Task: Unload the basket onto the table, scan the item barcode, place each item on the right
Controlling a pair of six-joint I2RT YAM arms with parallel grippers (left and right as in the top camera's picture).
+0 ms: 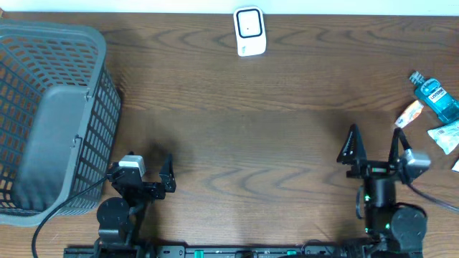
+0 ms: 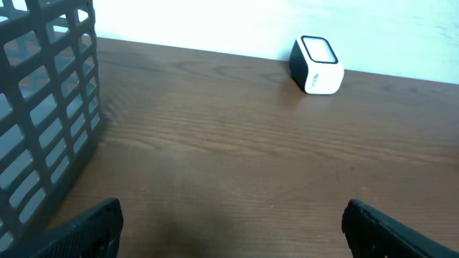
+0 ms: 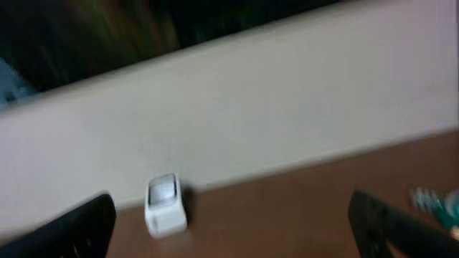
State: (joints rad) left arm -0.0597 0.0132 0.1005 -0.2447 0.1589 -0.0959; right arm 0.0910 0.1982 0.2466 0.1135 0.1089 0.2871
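The white barcode scanner (image 1: 249, 31) stands at the table's far edge, its window facing up; it also shows in the left wrist view (image 2: 317, 64) and, blurred, in the right wrist view (image 3: 165, 206). The items lie at the right edge: a blue bottle (image 1: 434, 97), a small orange-and-white tube (image 1: 410, 114) and a pale packet (image 1: 446, 135). No barcode can be made out. My right gripper (image 1: 374, 143) hangs open to their left, holding nothing (image 3: 233, 226). At the near left my left gripper (image 1: 141, 168) is open and bare too (image 2: 233, 229).
A large grey plastic basket (image 1: 50, 115) fills the left side, right beside the left arm, and its mesh wall (image 2: 43, 107) shows in the left wrist view. Brown wood tabletop lies between the arms and the scanner. A pale wall runs behind the table.
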